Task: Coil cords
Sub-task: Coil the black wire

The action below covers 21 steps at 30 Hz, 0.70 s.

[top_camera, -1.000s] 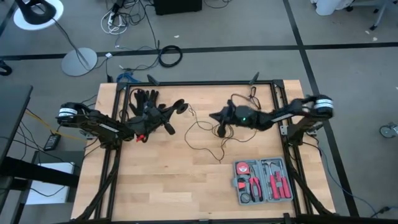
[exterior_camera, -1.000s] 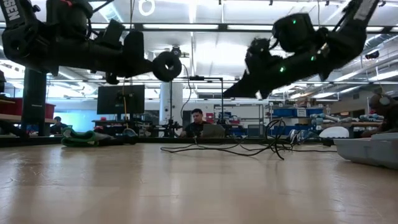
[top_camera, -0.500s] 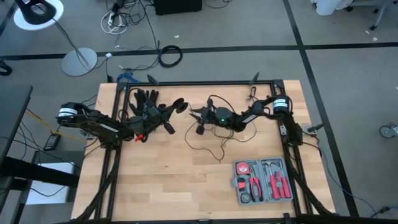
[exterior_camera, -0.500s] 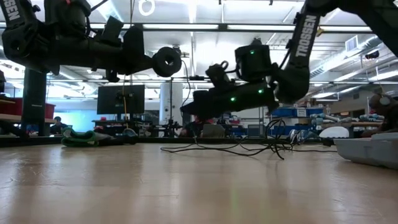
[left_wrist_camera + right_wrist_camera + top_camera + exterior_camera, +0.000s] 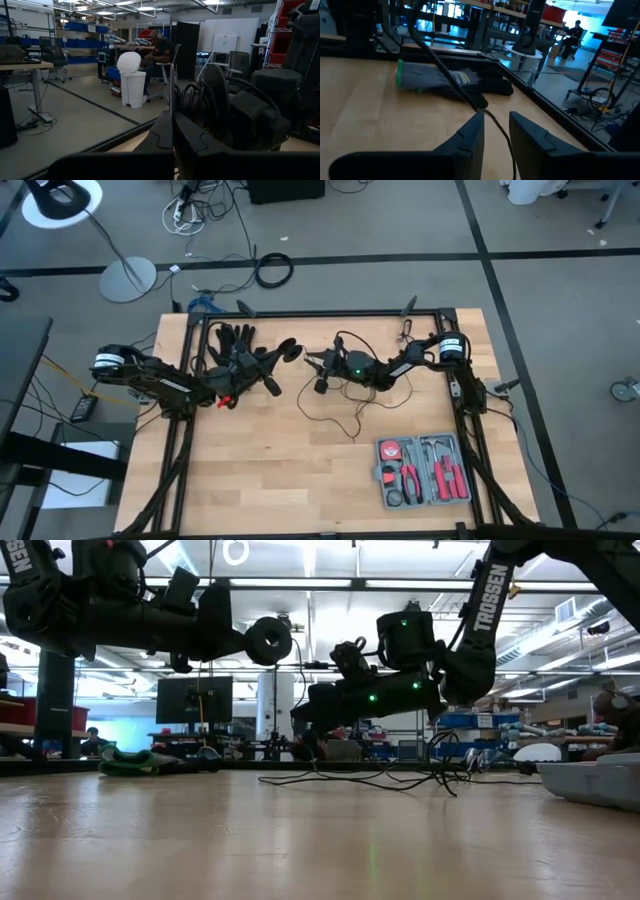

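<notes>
Two hands above desk [image 5: 300, 470]. Left hand [image 5: 290, 348] clenched on disc end, anchoring wire [image 5: 335, 412]; right hand [image 5: 312, 361] parted astride wire, likely regrasping.

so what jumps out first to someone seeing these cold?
Two dark arms hang above the table's far half: the left claw is shut and holds a round black disc in the air beside a black glove, while the right claw has its fingers apart, a thin black wire running between them. The rest of that wire straggles loose over the wood, and a grey tool case lies near the right front corner.
</notes>
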Each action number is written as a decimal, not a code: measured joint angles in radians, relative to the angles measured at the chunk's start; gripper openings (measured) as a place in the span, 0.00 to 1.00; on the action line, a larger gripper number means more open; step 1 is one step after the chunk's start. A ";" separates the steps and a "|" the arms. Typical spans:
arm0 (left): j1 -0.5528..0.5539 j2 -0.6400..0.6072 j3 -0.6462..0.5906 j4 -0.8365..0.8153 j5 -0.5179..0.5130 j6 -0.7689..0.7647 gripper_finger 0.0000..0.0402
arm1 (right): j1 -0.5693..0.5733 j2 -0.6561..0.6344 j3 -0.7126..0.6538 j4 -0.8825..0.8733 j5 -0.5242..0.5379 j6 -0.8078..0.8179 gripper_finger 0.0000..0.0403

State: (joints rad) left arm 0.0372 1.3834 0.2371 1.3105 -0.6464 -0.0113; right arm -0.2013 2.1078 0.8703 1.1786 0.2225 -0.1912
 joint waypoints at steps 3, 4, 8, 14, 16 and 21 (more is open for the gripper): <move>0.000 0.000 0.000 0.001 0.000 0.000 0.00 | -0.002 0.000 0.010 -0.001 -0.019 -0.013 0.20; 0.000 0.000 0.000 0.001 0.000 0.000 0.00 | -0.002 0.000 0.014 -0.002 -0.033 -0.016 0.18; 0.000 0.000 0.000 0.002 0.000 -0.001 0.00 | -0.002 0.000 0.018 -0.006 -0.060 -0.025 0.05; 0.000 0.000 0.000 0.009 0.000 -0.026 0.00 | -0.002 0.000 0.029 -0.055 -0.010 0.057 0.01; 0.000 0.000 0.000 0.009 0.006 -0.044 0.00 | -0.008 0.000 0.062 -0.162 -0.007 0.104 0.00; 0.000 0.000 0.029 0.002 0.009 -0.043 0.00 | -0.010 0.000 0.214 -0.538 -0.022 0.179 0.00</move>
State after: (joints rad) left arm 0.0372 1.3834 0.2660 1.3130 -0.6373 -0.0545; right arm -0.2111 2.1078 1.0842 0.6402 0.2010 -0.0120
